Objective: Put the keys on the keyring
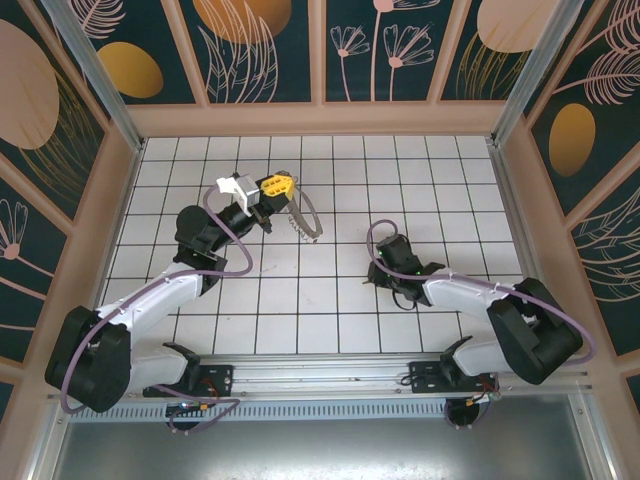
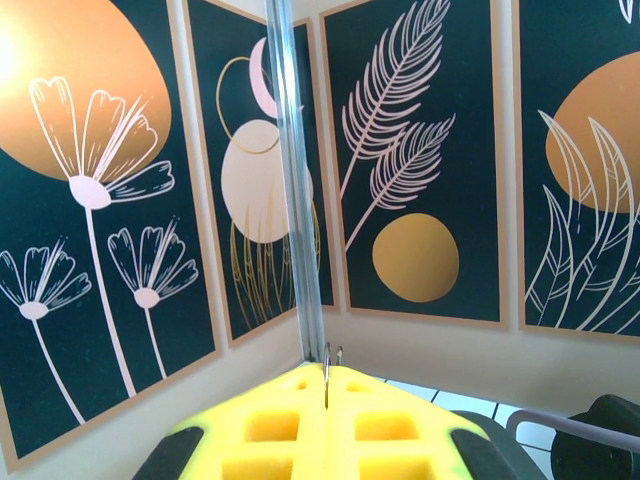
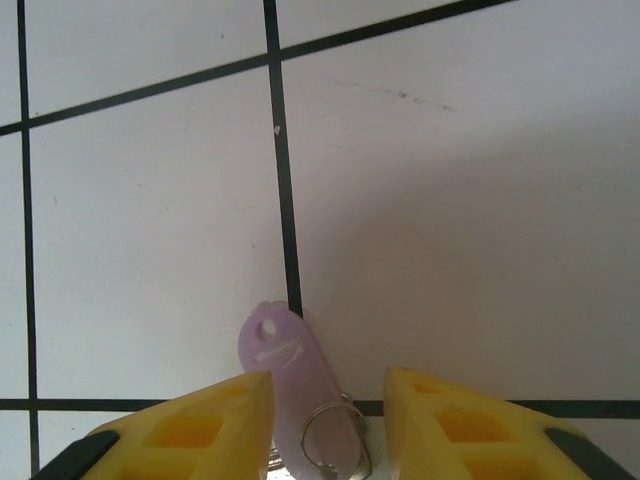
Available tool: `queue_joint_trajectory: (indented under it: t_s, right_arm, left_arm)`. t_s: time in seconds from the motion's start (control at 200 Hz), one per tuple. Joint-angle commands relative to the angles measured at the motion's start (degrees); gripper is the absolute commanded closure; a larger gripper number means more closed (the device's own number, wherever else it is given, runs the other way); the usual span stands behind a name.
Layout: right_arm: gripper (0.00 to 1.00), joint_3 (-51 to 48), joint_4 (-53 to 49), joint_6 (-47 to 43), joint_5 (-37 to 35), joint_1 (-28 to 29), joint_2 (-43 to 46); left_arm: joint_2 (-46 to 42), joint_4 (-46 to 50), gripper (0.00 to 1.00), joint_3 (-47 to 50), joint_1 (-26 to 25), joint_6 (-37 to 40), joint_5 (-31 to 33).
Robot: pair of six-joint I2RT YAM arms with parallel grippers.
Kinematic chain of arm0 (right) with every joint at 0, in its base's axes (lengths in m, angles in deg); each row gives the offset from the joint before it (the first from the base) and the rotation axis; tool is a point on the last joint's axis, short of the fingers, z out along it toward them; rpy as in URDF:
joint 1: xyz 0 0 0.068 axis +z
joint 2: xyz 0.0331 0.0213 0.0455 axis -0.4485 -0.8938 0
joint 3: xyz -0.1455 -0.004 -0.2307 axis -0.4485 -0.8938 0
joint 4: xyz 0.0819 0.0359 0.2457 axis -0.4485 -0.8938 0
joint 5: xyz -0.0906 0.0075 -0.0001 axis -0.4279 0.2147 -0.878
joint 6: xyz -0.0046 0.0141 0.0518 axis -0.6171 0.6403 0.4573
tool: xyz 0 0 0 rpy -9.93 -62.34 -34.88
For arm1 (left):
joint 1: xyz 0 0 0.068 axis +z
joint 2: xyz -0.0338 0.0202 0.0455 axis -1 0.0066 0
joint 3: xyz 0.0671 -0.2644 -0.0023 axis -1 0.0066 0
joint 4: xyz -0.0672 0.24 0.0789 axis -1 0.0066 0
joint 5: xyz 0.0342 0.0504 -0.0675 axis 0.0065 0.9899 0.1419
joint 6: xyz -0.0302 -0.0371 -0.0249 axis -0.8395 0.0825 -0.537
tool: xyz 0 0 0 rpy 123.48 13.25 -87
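Yellow right tool [image 3: 328, 380] astride lilac key [image 3: 282, 352], white tiled table [image 3: 470, 200], floral walls [image 1: 255, 50]

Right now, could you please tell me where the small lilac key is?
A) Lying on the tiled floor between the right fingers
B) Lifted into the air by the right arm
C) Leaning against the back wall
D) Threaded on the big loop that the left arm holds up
A: in the right wrist view the key lies flat on a white floor tile, with the yellow right fingers standing apart on either side of it.
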Motion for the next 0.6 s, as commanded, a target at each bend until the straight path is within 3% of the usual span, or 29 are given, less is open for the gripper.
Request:
queue_joint_trajectory:
  t_s: [0.0, 0.29, 0.591]
  right_arm:
    - [0.65, 1.4, -1.0, 0.0, -1.4, 0.8, -1.2]
    - [0.69, 1.6, -1.9, -0.3, -2.5, 1.5, -2.2]
    - [0.79, 1.5, -2.1, -0.7, -2.7, 1.5, -2.6]
  left_arm:
    - [0.3, -4.1, 1.0, -0.2, -0.3, -0.9, 0.5]
    - [0.9, -4.3, 1.0, -0.3, -0.3, -1.0, 0.6]
    - [1.1, -4.5, 1.0, -0.2, -0.3, -1.1, 0.5]
